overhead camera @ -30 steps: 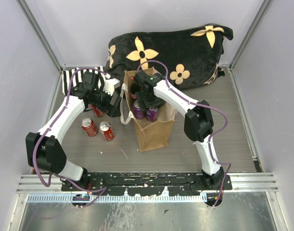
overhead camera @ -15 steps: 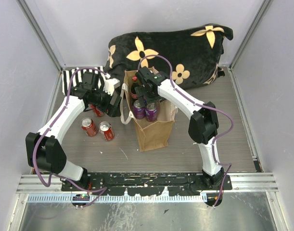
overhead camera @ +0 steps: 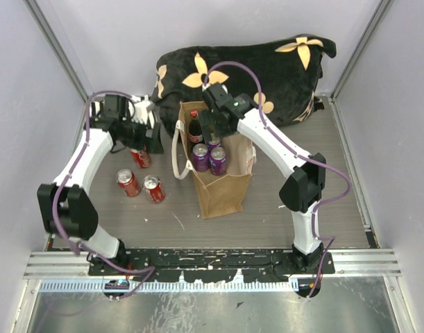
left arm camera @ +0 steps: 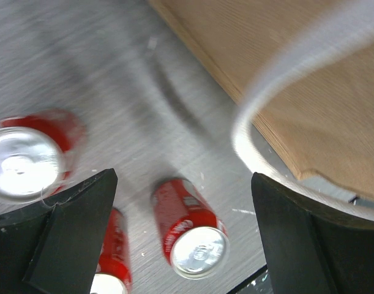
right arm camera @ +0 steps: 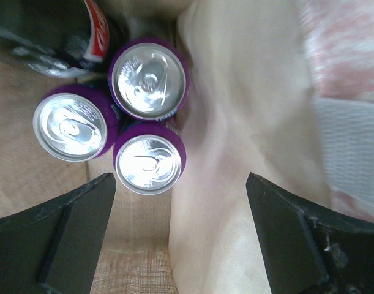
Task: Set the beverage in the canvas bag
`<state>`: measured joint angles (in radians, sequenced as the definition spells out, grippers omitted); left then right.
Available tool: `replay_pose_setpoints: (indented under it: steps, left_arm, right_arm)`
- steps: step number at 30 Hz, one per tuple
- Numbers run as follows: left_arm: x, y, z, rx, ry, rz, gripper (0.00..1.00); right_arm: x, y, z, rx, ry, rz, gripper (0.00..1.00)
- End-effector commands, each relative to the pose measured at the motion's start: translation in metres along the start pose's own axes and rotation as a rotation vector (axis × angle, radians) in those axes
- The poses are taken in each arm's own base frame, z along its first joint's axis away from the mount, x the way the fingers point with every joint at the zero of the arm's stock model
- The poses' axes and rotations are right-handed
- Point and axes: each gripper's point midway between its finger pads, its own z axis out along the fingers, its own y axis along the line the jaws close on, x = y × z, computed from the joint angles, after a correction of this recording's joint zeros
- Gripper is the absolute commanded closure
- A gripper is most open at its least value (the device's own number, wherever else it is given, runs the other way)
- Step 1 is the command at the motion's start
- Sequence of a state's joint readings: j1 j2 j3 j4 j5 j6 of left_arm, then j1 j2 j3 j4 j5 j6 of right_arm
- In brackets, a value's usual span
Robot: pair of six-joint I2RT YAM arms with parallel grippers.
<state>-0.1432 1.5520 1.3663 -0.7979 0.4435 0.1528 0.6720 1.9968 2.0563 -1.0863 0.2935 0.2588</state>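
Observation:
The canvas bag (overhead camera: 224, 189) stands upright mid-table with its mouth open. Inside it stand three purple cans (right arm camera: 149, 76) and a dark cola bottle (right arm camera: 70, 30); all three cans (overhead camera: 200, 157) and the bottle (overhead camera: 195, 128) show from above. My right gripper (overhead camera: 222, 132) hovers over the bag's mouth, open and empty (right arm camera: 180, 180), beside the pale inner wall (right arm camera: 235, 122). My left gripper (overhead camera: 148, 137) is open and empty (left arm camera: 182, 184) above three red cans (left arm camera: 190, 226) on the table left of the bag. The cream handle (left arm camera: 260, 116) hangs close to it.
A big black cushion with tan flowers (overhead camera: 246, 69) lies behind the bag. Two red cans (overhead camera: 128, 182) lie left of the bag and a third (overhead camera: 141, 158) sits under my left gripper. Walls close the table at the back and sides.

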Motion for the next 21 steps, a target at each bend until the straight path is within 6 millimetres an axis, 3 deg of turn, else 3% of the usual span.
replay_pose_setpoints:
  steps: [1,5,9,15,21]
  left_arm:
    - [-0.017,0.055,-0.003,-0.124,-0.006,-0.13,0.02]
    - [-0.016,0.08,0.007,-0.193,0.056,-0.066,0.02]
    - [-0.012,0.102,0.015,-0.266,0.117,-0.056,0.02]
    - [-0.005,0.116,0.023,-0.304,0.171,-0.055,0.02]
    - [0.002,0.114,0.023,-0.3,0.207,-0.064,0.02]
  right_arm:
    - [-0.073,-0.018,-0.066,0.01,-0.258,0.069,0.03]
    - [-0.092,-0.031,-0.085,0.01,-0.32,0.108,0.0]
    - [-0.088,-0.046,-0.085,0.02,-0.306,0.14,0.0]
    - [-0.075,-0.056,-0.08,0.03,-0.286,0.167,0.0]
    - [-0.071,-0.061,-0.076,0.04,-0.273,0.162,0.0]
